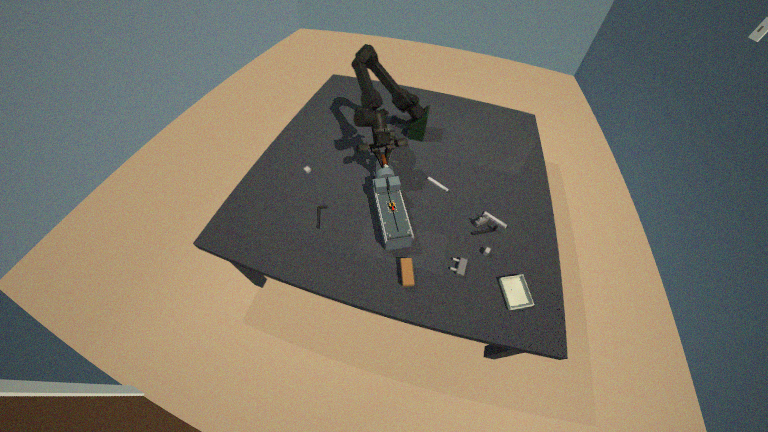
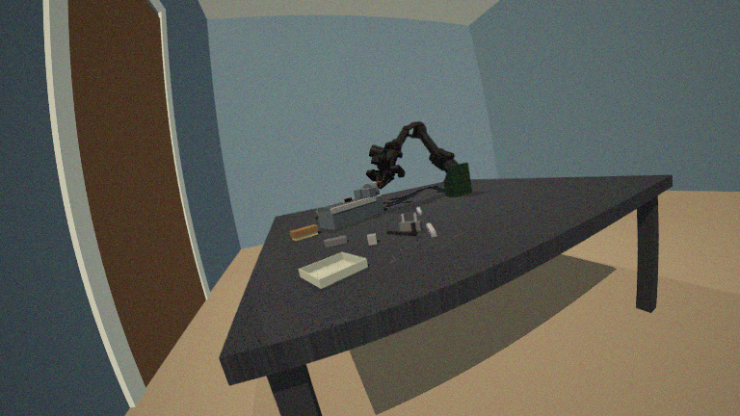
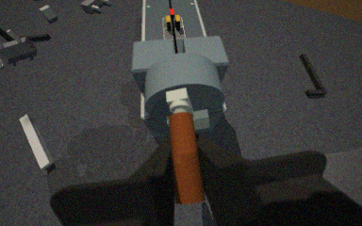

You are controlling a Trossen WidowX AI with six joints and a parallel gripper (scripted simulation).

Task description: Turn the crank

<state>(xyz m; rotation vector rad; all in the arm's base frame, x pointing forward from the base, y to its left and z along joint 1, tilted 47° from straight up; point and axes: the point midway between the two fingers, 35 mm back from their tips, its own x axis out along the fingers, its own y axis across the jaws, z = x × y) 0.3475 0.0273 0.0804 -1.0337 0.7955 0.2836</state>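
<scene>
The grey crank machine (image 1: 402, 232) (image 2: 355, 216) (image 3: 180, 68) lies lengthwise on the dark table. Its round hub (image 3: 181, 77) faces my arm. My gripper (image 1: 384, 159) (image 2: 380, 183) (image 3: 181, 138) is shut on the orange crank handle (image 3: 186, 176), which points back toward the wrist camera. On the slide, the red pointer (image 1: 393, 209) (image 3: 172, 11) shows just beyond the two brass marks, on the side away from the hub. The brass marks (image 3: 172, 22) sit either side of the slot. The fingers hide part of the handle's sides.
An orange block (image 1: 407, 272) (image 2: 303, 232) lies beyond the machine's far end. A white bar (image 1: 437, 184) (image 3: 34, 141) and a black L-shaped piece (image 1: 318, 216) (image 3: 311, 75) flank it. A cream tray (image 1: 516, 292) (image 2: 332, 270), a grey pronged block (image 1: 462, 266) and a small white cube (image 1: 487, 250) stand farther off.
</scene>
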